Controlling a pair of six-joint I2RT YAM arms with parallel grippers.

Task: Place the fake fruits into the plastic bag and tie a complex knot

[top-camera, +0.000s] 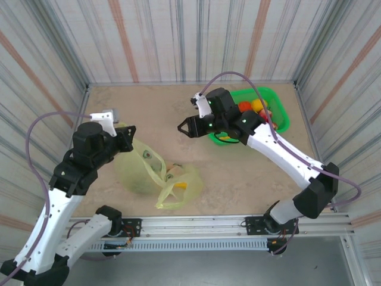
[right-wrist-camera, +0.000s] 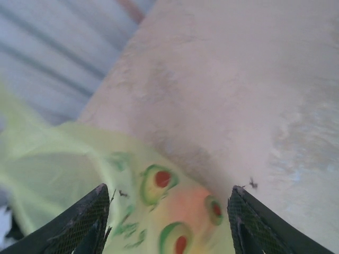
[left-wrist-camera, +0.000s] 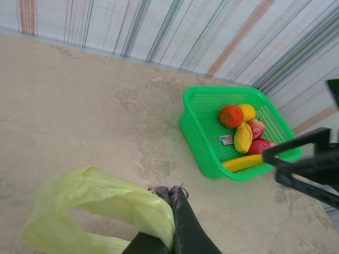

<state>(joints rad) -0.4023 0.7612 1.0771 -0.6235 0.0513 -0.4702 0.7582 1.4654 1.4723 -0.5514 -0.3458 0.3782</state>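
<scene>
The pale yellow-green plastic bag (top-camera: 149, 176) lies crumpled on the table in front of the left arm. My left gripper (top-camera: 127, 140) is shut on the bag's upper edge, and the left wrist view shows its fingertips (left-wrist-camera: 172, 193) pinching the thin plastic bag (left-wrist-camera: 100, 201). My right gripper (top-camera: 186, 127) hovers open and empty between bag and basket. Below its spread jaws (right-wrist-camera: 169, 188) is the avocado-printed bag (right-wrist-camera: 69, 164), where an orange blur (right-wrist-camera: 197, 203) shows through. Fruits fill the green basket (left-wrist-camera: 201, 127): an orange one (left-wrist-camera: 231, 116), a lemon (left-wrist-camera: 247, 111), a banana (left-wrist-camera: 242, 163), red ones (left-wrist-camera: 258, 128).
The green mesh basket (top-camera: 280, 104) stands at the back right, against the striped wall (top-camera: 178, 42). Bare beige table (top-camera: 155, 110) lies between bag and basket. The right gripper's dark fingers (left-wrist-camera: 302, 145) reach in at the right of the left wrist view.
</scene>
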